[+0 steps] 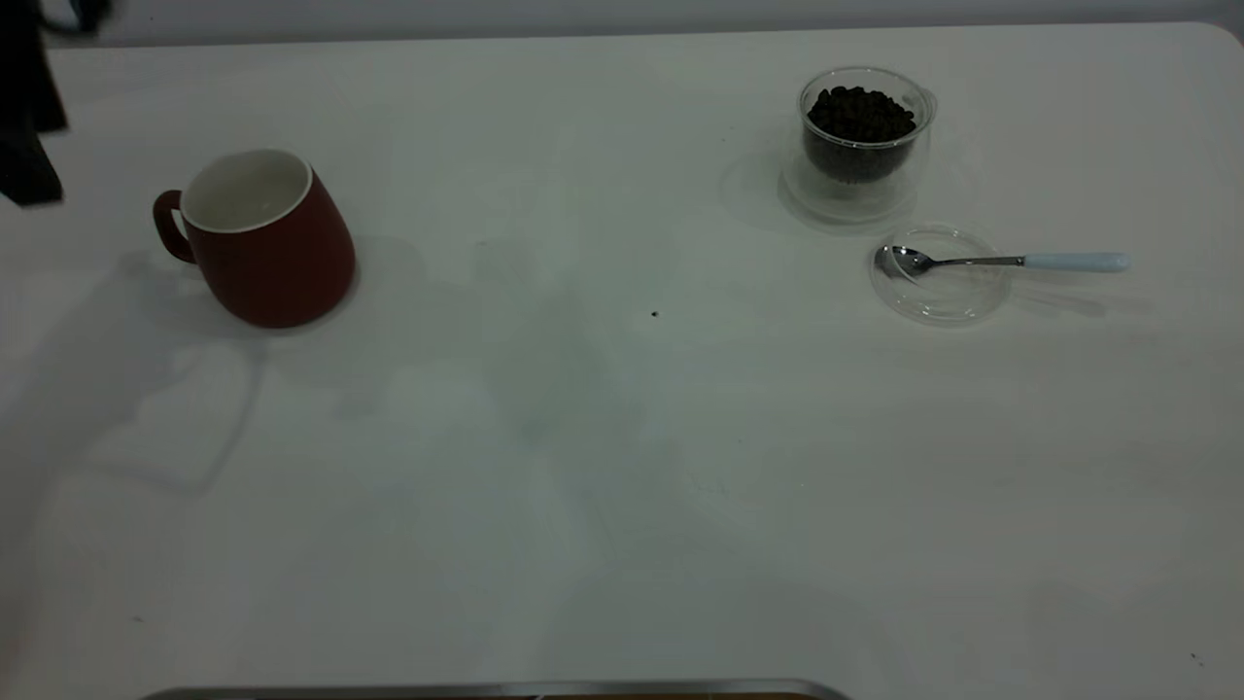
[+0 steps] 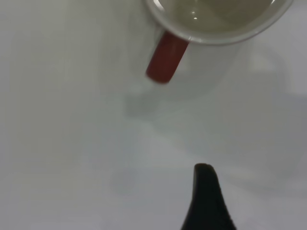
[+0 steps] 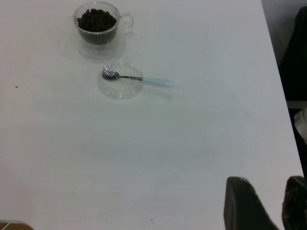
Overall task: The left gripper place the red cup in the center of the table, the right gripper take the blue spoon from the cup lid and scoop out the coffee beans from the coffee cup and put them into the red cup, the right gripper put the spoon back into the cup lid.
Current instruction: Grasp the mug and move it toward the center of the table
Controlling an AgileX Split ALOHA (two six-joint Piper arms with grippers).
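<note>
**Mug waits at the left, spoon parked on the lid**

The red cup [image 1: 267, 238], glossy, rounded and white inside, stands upright on the table [image 1: 603, 467] well left of centre, untouched. The left gripper [image 2: 206, 201] hovers near its handle; only one dark finger shows, but the gripper is wide open. The right gripper [image 3: 261, 203] hangs back, fingers apart. The blue spoon [image 1: 1001, 261] rests bowl-down on the clear cup lid [image 1: 939, 274], probably to keep it off the table, beside the glass coffee cup [image 1: 863, 136] heaped with coffee beans [image 1: 859, 115].

Dim, even light falls on the table [image 1: 622, 486]; soft shadows spread beside the red cup [image 1: 264, 238] (blurred in the left wrist view), and faint glints mark its white inside.
</note>
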